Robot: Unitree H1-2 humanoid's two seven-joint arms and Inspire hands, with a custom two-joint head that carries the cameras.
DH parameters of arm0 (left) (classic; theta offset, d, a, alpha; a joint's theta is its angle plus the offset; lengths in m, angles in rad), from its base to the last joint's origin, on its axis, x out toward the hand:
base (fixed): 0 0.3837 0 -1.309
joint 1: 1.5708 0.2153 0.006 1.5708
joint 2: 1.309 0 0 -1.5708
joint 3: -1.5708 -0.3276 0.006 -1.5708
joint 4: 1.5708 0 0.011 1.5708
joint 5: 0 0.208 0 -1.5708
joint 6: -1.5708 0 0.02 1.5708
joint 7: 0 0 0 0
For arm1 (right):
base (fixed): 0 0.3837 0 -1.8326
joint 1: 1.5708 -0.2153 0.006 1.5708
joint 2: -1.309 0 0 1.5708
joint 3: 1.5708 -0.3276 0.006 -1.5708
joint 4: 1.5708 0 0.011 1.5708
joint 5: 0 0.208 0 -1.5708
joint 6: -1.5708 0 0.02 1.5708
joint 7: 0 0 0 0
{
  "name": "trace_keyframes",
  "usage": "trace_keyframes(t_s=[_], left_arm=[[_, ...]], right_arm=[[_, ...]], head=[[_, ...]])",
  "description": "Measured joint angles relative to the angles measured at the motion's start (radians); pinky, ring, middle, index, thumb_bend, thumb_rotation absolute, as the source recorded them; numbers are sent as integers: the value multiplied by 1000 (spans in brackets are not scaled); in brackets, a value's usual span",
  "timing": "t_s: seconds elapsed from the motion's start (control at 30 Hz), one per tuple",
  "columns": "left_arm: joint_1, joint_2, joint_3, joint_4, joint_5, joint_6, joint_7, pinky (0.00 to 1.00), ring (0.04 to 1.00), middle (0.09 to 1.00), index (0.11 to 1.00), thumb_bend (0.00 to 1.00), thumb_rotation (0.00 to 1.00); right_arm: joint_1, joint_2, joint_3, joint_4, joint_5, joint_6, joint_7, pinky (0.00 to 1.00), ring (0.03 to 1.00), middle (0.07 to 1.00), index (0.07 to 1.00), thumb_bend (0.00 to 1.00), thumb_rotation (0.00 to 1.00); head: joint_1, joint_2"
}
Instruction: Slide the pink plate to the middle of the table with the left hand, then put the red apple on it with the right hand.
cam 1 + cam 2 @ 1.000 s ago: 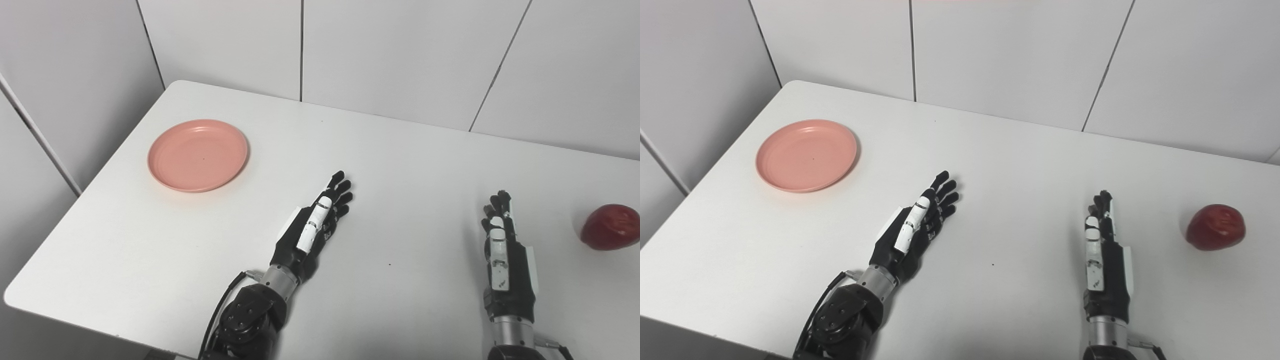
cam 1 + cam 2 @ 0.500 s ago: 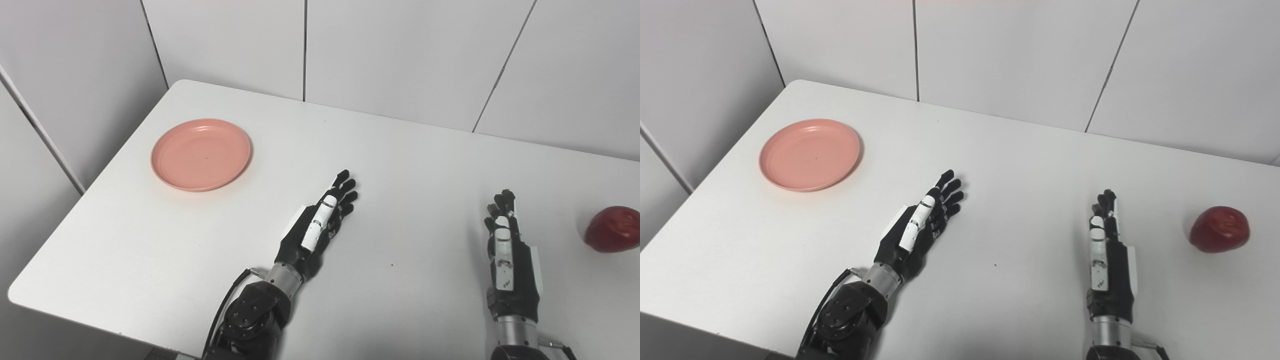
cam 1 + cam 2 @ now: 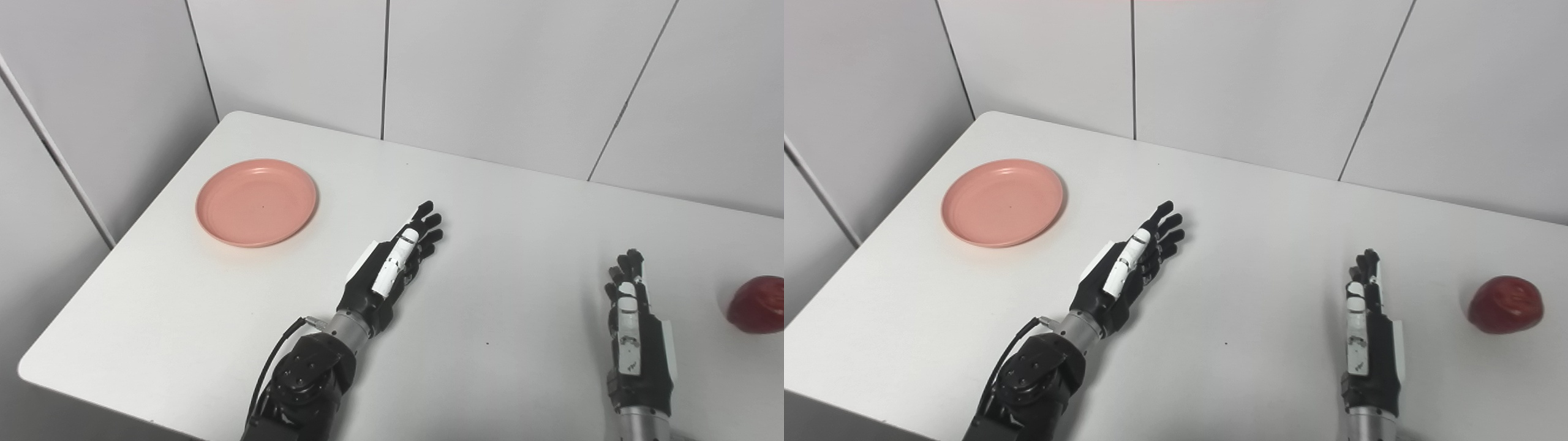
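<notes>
A pink plate (image 3: pixel 256 203) lies empty on the white table (image 3: pixel 502 202) at its far left. A red apple (image 3: pixel 1505 304) sits near the table's right edge, also seen at the picture's edge in the left eye view (image 3: pixel 757 304). My left hand (image 3: pixel 397 264) is open, fingers straight and pointing up-right, just over the table's middle, well to the right of the plate. My right hand (image 3: pixel 1366 323) is open, edge-on, fingers pointing away, to the left of the apple and apart from it.
Grey wall panels (image 3: pixel 490 73) stand close behind the table's far edge and along its left side. The table's front-left corner (image 3: pixel 27 367) is rounded. Nothing else lies on the table.
The camera has shifted, so the whole scene sits lower and to the right. My left hand has reached slightly forward. The plate, apple and right hand hold their places on the table.
</notes>
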Motion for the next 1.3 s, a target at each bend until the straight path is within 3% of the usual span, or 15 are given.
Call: trace_keyframes(t_s=[0.33, 0.6, 0.9, 1.3], left_arm=[[-84, 51, 42, -47, -1, 21, 0, 967, 960, 976, 964, 431, 1000], [-152, 67, 115, -69, -7, 55, 25, 989, 960, 972, 956, 427, 1000], [-241, 127, 204, -65, -10, 66, 62, 969, 946, 961, 942, 385, 1000], [-307, 239, 330, 79, -46, 54, 65, 938, 942, 948, 923, 404, 1000]], right_arm=[[-7, -6, -1, 11, 19, -20, 2, 1000, 997, 999, 1000, 193, 1000], [-20, -13, -2, 28, 32, -48, 4, 1000, 993, 997, 1000, 178, 1000], [-22, -17, -6, 30, 59, -48, 6, 1000, 1000, 999, 1000, 204, 1000], [-32, -25, -12, 43, 64, -63, 29, 1000, 1000, 1000, 1000, 167, 1000]], head=[[15, -14], [31, -23], [52, -37], [71, -51]])
